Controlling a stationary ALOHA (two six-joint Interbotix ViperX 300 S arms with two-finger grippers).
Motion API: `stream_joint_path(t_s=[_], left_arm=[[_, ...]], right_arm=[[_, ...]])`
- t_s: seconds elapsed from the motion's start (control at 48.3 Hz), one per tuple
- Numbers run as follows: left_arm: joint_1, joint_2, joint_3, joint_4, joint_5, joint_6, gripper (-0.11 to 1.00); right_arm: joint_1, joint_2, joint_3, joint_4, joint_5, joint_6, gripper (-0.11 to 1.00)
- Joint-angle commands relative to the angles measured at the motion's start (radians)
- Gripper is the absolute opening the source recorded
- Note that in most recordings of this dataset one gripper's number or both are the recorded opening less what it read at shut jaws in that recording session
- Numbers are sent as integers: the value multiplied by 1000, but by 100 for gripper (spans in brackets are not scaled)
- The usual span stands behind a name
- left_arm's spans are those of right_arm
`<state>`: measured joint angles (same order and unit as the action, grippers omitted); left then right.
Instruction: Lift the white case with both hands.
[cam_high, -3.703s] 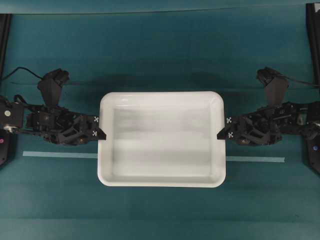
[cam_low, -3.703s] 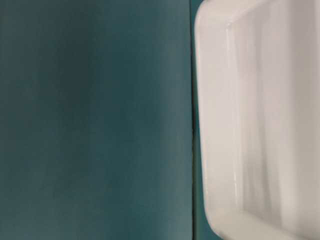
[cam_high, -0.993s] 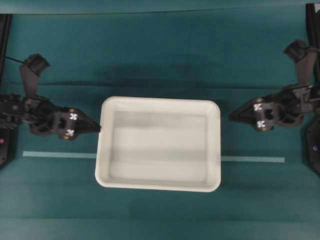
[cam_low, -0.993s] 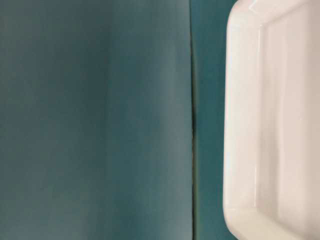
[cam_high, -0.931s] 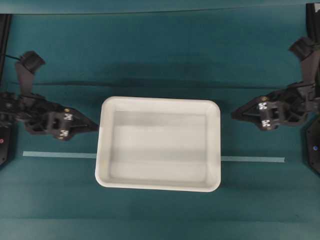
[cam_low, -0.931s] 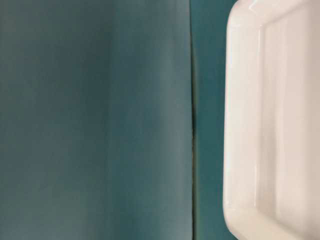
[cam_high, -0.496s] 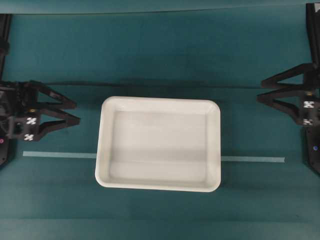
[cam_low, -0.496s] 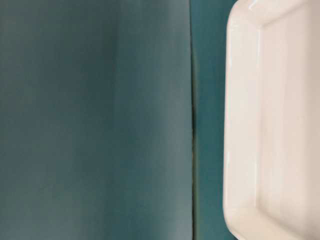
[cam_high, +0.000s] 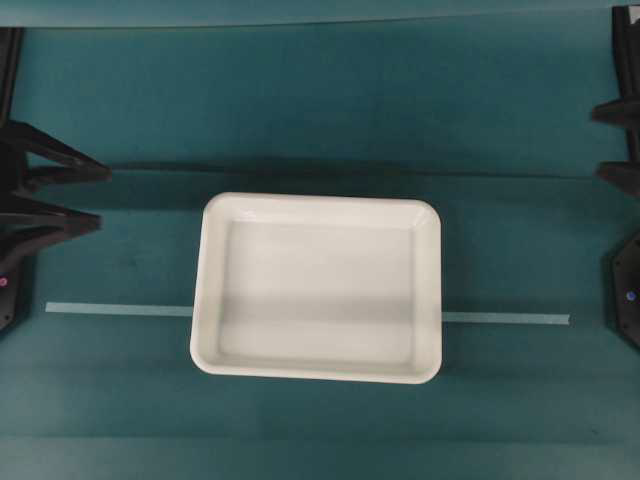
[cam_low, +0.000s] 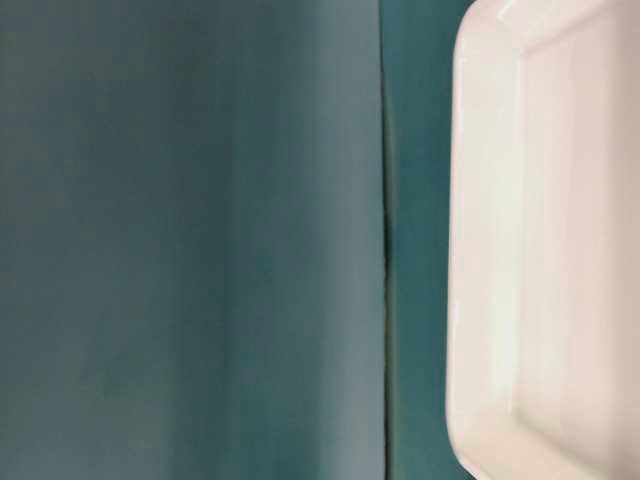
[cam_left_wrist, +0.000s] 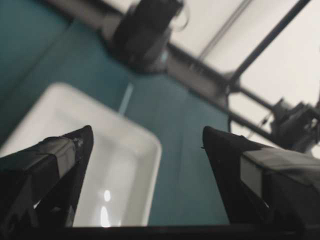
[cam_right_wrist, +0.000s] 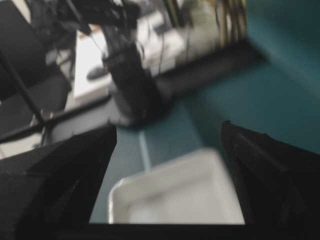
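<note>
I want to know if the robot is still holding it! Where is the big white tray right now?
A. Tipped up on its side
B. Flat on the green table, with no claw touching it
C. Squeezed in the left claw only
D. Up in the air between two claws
B: the white tray lies flat on the green table, and the left claw and right claw sit open at the edges, well apart from it.

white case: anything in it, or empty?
Empty. The overhead view shows the white case with a bare glossy floor, and the left wrist view shows only glare spots inside.
</note>
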<state>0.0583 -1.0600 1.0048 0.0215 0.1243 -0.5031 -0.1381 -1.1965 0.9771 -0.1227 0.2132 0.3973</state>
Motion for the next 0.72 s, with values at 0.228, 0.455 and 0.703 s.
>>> stream_joint_path(t_s=[0.228, 0.455, 0.703], left_arm=[[-2, -75, -54, 2, -3, 120, 94], [-2, -69, -49, 2, -3, 127, 94], [-2, -69, -48, 5, -3, 127, 94]], right_arm=[[3, -35, -37, -2, -35, -67, 90], [3, -32, -31, 0, -32, -67, 90], [5, -37, -31, 2, -31, -66, 90]])
